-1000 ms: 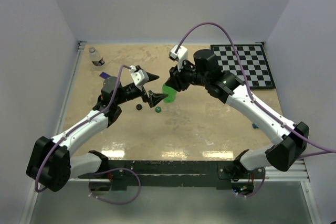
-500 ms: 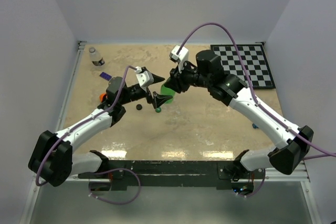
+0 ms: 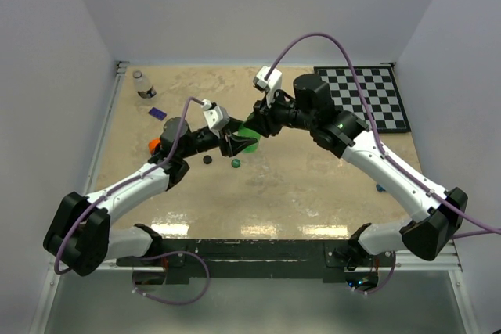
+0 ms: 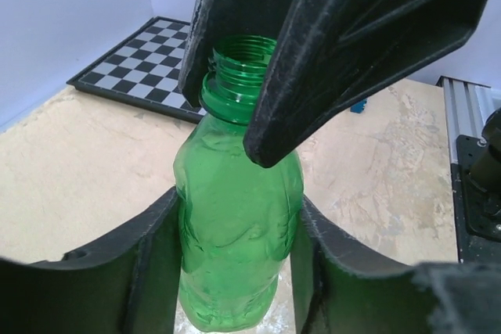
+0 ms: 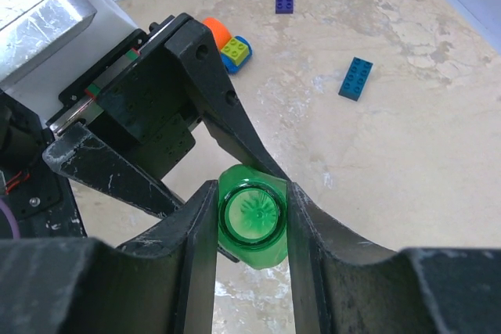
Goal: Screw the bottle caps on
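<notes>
The green bottle [image 3: 249, 140] hangs uncapped above the table between both arms. My right gripper [image 3: 255, 129] is shut on its threaded neck; the right wrist view looks straight down into the bottle's open mouth [image 5: 250, 217] between the fingers. My left gripper [image 3: 237, 143] is shut on the bottle's body [image 4: 239, 217], one finger pressed against each side. On the table just below lie the black cap [image 3: 207, 159] and the green cap [image 3: 235, 163]. Far back left stands the clear bottle [image 3: 142, 84].
A checkerboard [image 3: 364, 98] lies at the back right. A purple brick [image 3: 156, 112] sits near the clear bottle, an orange toy piece [image 3: 154, 145] by my left arm, and a blue brick [image 3: 380, 188] under my right arm.
My left gripper moved right onto the green bottle and closed from wide open until its fingers met the body. The right gripper kept its hold on the neck.
</notes>
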`<action>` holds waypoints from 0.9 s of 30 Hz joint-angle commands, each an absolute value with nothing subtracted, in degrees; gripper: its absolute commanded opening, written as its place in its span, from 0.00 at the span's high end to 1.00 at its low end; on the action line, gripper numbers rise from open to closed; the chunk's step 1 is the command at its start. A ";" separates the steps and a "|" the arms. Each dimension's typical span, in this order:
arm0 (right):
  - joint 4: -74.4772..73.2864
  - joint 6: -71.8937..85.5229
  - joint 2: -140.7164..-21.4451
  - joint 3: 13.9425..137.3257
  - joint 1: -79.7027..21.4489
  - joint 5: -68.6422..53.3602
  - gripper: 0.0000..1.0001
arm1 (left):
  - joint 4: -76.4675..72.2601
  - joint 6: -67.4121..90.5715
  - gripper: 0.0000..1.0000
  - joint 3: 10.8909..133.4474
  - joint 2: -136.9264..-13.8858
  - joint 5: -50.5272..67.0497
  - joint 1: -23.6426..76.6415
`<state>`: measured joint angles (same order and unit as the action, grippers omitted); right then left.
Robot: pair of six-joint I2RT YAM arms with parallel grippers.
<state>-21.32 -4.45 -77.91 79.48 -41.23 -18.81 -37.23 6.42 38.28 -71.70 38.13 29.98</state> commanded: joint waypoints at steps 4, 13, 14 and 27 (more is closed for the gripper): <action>-18.03 -2.90 -74.01 79.02 -41.66 -18.03 0.40 | -49.56 13.00 0.64 34.55 -68.73 31.48 29.88; 2.61 -1.93 -59.17 64.09 -41.66 -11.96 0.17 | -63.88 26.35 0.66 27.34 -65.39 18.99 29.79; 3.94 -1.67 -58.02 62.51 -41.66 -11.43 0.13 | -64.94 27.59 0.66 26.90 -65.13 17.94 29.88; -3.78 -7.56 -54.41 60.03 -39.91 -20.10 0.03 | -70.40 29.62 0.66 27.86 -61.61 22.67 29.79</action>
<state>-1.83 -4.97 -54.78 60.10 -41.39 -14.37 -63.94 29.19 26.37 -63.24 20.21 30.02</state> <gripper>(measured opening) 0.974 0.596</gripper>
